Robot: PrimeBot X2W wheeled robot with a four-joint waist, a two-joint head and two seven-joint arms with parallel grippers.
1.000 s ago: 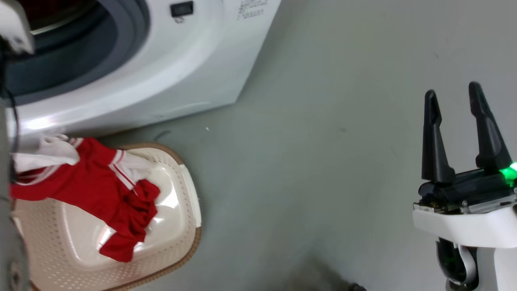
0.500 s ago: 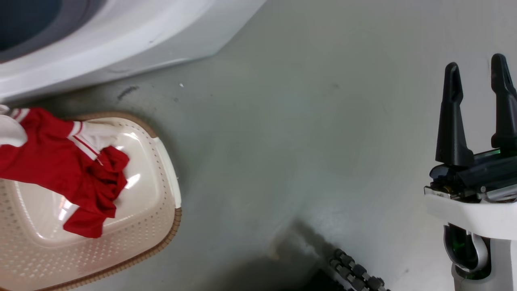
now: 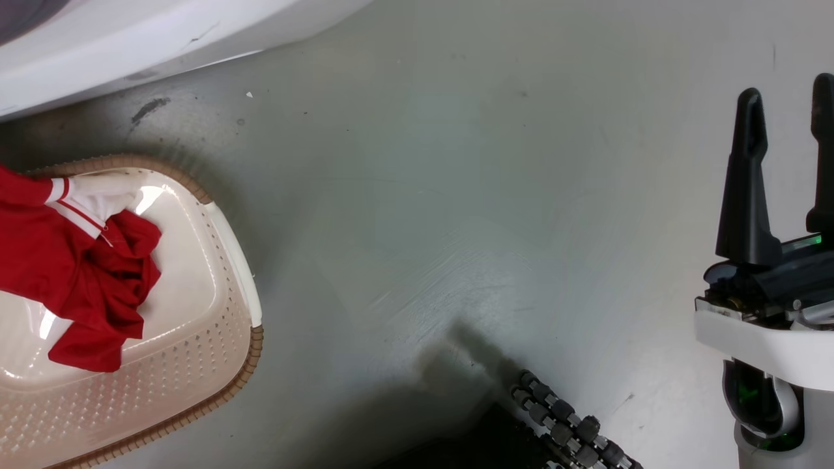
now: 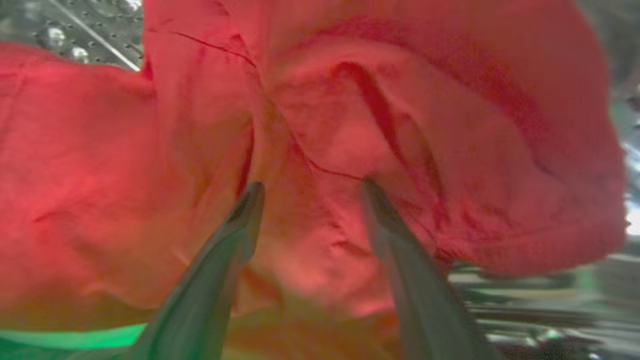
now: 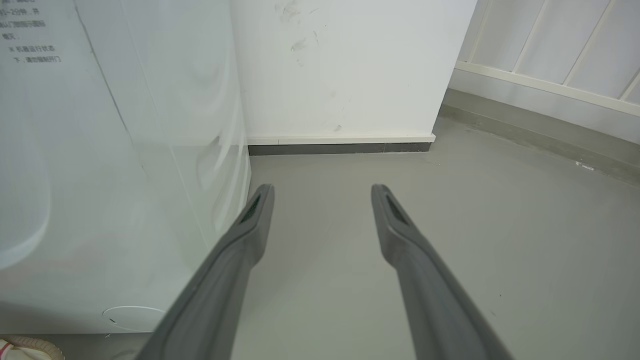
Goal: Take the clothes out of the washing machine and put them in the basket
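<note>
Left claw spread against clothes, right claw spread, idle. Some clothes already in basket, so roughly halfway I'd guess.

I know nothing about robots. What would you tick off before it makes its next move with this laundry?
1. Right gripper free: ok, open and empty above the grey floor.
2. Left gripper gripping: not ok, its fingers stand apart with red fabric in front of them.
3. Red white-trimmed garment fully inside the cream perforated plastic basket: cannot tell, it runs past the picture's edge.
4. Basket upright on the floor: ok.
5. White washing machine emptied: cannot tell.
</note>
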